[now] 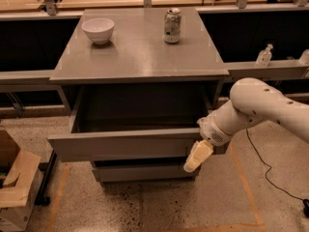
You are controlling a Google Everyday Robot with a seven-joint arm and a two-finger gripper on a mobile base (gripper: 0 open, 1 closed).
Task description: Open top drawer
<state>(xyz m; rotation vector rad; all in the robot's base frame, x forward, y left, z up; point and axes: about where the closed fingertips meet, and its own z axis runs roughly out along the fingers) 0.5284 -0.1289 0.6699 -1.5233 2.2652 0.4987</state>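
The top drawer [120,145] of the grey cabinet is pulled well out, its deep grey box interior [140,108] showing empty. A narrower grey drawer front [145,173] sits closed below it. My gripper [197,157], with cream-coloured fingers [199,154], hangs at the right end of the top drawer's front, pointing down and left over its lower edge. The white arm [260,105] reaches in from the right.
On the cabinet top [140,52] stand a white bowl [98,30] at back left and a drink can [172,25] at back right. A cardboard box [14,187] lies on the floor at left. A cable [270,173] runs over the floor at right. Benches stand behind.
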